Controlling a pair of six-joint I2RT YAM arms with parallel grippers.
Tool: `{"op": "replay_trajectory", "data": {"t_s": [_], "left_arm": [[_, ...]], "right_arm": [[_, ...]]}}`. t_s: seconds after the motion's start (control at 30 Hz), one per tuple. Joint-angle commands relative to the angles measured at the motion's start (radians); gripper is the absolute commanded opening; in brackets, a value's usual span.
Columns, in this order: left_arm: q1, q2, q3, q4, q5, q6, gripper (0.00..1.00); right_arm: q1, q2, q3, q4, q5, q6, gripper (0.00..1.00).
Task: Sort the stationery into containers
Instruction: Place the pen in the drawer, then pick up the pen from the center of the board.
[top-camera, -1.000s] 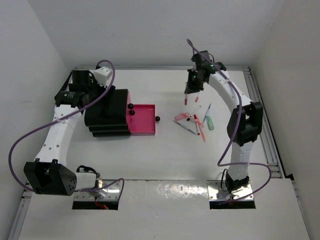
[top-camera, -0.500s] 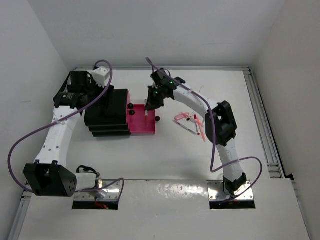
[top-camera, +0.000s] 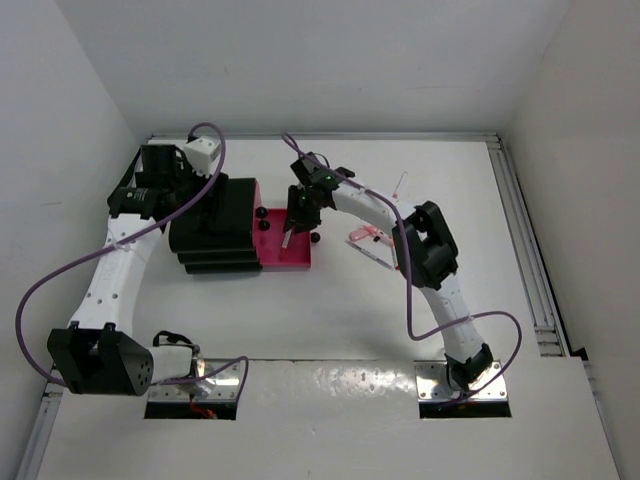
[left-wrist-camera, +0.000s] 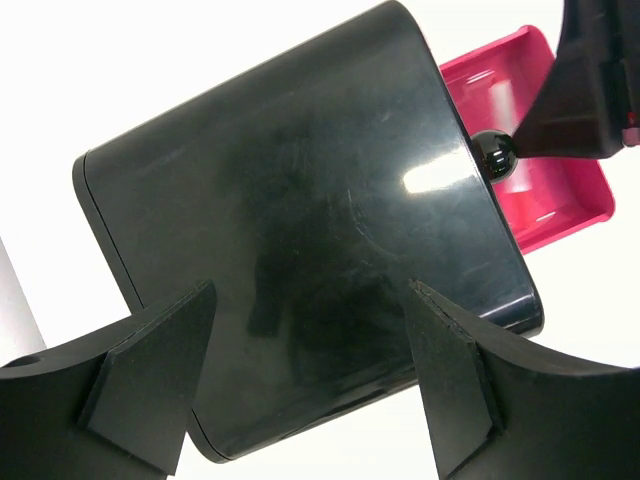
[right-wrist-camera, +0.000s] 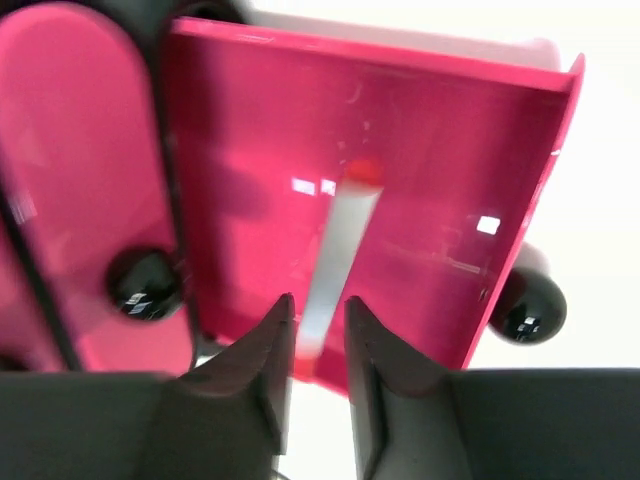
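The black stepped drawer unit (top-camera: 215, 220) stands at the left with its lowest pink drawer (top-camera: 290, 258) pulled out. My right gripper (top-camera: 293, 222) hangs over that drawer, opening at one end of a white pen with red ends (top-camera: 287, 240). In the right wrist view the pen (right-wrist-camera: 338, 250) points away from the gripper (right-wrist-camera: 318, 305) over the drawer floor (right-wrist-camera: 440, 200). The other pens and markers (top-camera: 375, 240) lie in a pile to the right. My left gripper (top-camera: 178, 200) is open and empty above the unit (left-wrist-camera: 300, 220), its fingers (left-wrist-camera: 160, 370) wide apart.
A black knob (top-camera: 314, 238) sits at the open drawer's front; two more knobs (top-camera: 262, 213) mark the shut pink drawers above. One thin pen (top-camera: 400, 185) lies apart at the back right. A metal rail (top-camera: 520, 230) runs along the table's right edge.
My right arm has swung left from above the pen pile to over the open pink drawer, carrying the white pen. The left arm has not moved.
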Motion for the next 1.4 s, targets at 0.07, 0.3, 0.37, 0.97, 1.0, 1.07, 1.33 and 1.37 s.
{"op": "replay_trajectory", "data": {"t_s": [0.07,0.3,0.37,0.97,1.0,1.07,1.33,1.37], "left_arm": [[0.011,-0.033,0.005,0.026,-0.003,-0.010,0.82],[0.011,-0.049,0.013,0.016,-0.011,0.000,0.82],[0.011,-0.055,0.010,0.016,-0.016,0.001,0.82],[0.011,-0.037,0.004,0.019,-0.034,0.007,0.82],[0.011,-0.037,0.002,0.019,-0.034,0.007,0.82],[0.036,-0.037,0.001,0.022,-0.034,0.007,0.82],[0.037,-0.037,-0.001,0.011,-0.046,0.020,0.82],[0.039,-0.038,0.002,0.009,-0.046,0.021,0.82]], "right_arm": [[-0.007,0.011,0.059,0.023,0.038,-0.013,0.44],[-0.121,-0.148,0.061,-0.005,0.037,-0.024,0.44],[-0.192,-0.170,0.064,-0.008,0.075,-0.063,0.42],[-0.499,0.035,0.113,0.015,0.520,-0.309,0.38],[-0.499,0.049,0.133,0.017,0.525,-0.312,0.39],[-0.502,0.074,0.148,0.025,0.544,-0.330,0.40],[-0.516,0.155,0.147,0.026,0.529,-0.332,0.34],[-0.520,0.158,0.136,0.023,0.513,-0.331,0.32]]}}
